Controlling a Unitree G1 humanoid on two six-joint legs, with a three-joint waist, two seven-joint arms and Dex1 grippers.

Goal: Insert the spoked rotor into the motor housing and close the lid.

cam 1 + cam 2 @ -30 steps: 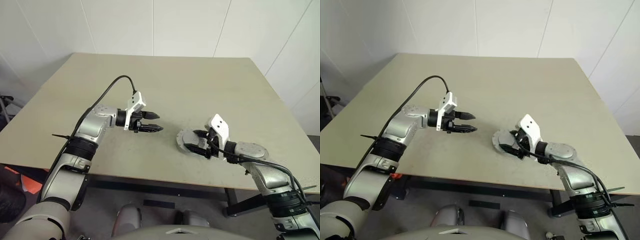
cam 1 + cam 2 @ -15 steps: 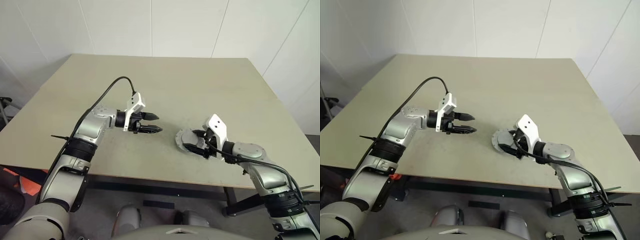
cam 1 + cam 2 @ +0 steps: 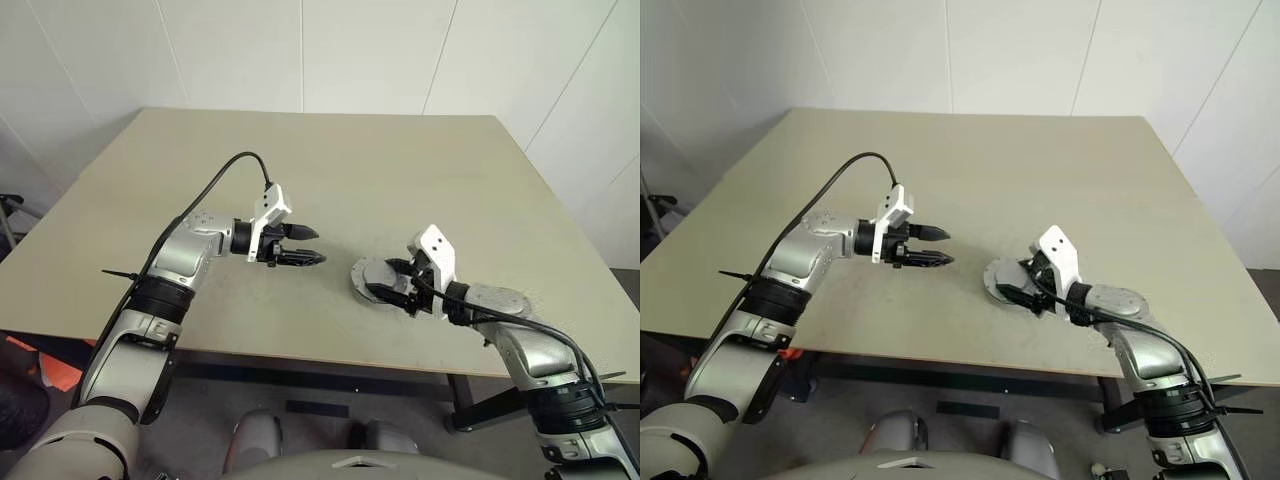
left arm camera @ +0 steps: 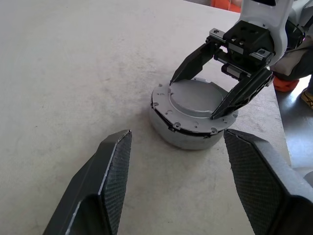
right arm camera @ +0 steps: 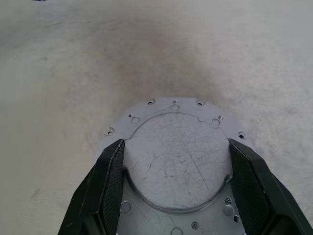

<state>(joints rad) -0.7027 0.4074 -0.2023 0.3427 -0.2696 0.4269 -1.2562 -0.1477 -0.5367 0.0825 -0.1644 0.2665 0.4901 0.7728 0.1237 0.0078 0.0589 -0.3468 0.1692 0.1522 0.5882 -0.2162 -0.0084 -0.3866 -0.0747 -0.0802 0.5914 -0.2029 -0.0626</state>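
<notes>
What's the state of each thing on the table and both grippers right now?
Motor assembly: closed, grey lid seated on top, upright on the table; inside hidden.
Right gripper: fingers spread across the lid's raised centre, tips at its edge; firm grip not certain.
Left gripper: open, empty, hovering above the table, apart from the assembly, pointing toward it.

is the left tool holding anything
No: the left tool hangs open over bare table, apart from the lid that the right tool straddles.
</notes>
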